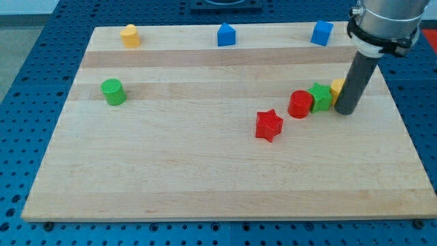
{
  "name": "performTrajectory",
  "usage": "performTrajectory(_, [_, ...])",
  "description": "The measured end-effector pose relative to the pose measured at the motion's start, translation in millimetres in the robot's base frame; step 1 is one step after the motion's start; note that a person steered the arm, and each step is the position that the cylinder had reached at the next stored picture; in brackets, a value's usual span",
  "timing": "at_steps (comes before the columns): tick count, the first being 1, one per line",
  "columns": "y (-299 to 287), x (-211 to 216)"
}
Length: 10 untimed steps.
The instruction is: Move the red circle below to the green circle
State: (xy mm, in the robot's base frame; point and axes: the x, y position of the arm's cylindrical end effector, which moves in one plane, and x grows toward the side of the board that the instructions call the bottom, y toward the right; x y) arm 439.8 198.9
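The red circle (pixel 300 104) stands at the board's middle right, touching a green star (pixel 319 97) on its right. The green circle (pixel 113 91) stands far off at the view's left. My tip (pixel 343 111) rests on the board just right of the green star, against a yellow block (pixel 336 87) that it partly hides. The tip is to the right of the red circle, with the green star between them.
A red star (pixel 268 125) lies below and left of the red circle. A yellow block (pixel 130 35), a blue block (pixel 226 34) and a blue cube (pixel 321 32) stand along the top edge of the wooden board (pixel 205 178).
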Motion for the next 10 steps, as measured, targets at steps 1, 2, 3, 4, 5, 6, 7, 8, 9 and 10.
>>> performTrajectory(1, [-15,0])
performTrajectory(2, [-34,0])
performTrajectory(3, [-54,0])
performTrajectory(4, [-68,0])
performTrajectory(5, [-72,0])
performTrajectory(6, [-72,0])
performTrajectory(7, [-92,0])
performTrajectory(8, [-113,-7])
performTrajectory(9, [-131,-20])
performTrajectory(10, [-154,-33])
